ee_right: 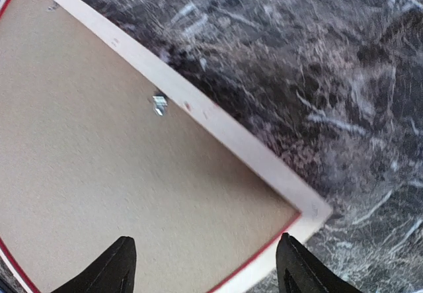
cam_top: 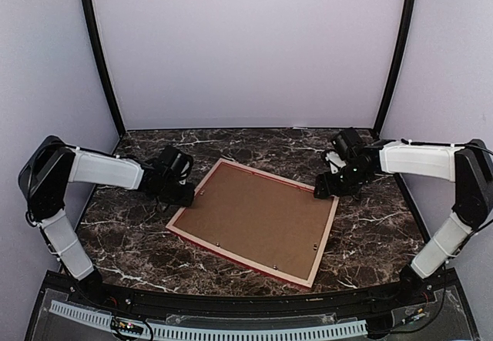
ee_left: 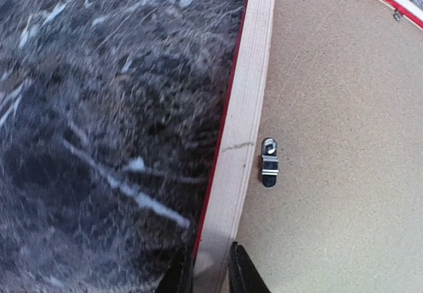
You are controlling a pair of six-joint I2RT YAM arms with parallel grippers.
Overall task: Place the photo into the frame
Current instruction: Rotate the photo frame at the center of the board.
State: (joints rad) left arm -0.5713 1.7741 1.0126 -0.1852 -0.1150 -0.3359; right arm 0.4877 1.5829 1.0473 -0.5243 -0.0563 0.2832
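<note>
The frame lies face down on the marble table, its pale wood back up and a red edge showing. A plain brown backing board fills it. The photo is hidden. My left gripper is at the frame's left side. In the left wrist view the gripper is shut on the pale rail, one finger on each side. My right gripper hovers over the far right corner. In the right wrist view it stands open above the board, near the corner rail.
Small metal turn clips sit on the board near the rails. Dark marble table surrounds the frame. Pale walls and black posts close in the back and sides.
</note>
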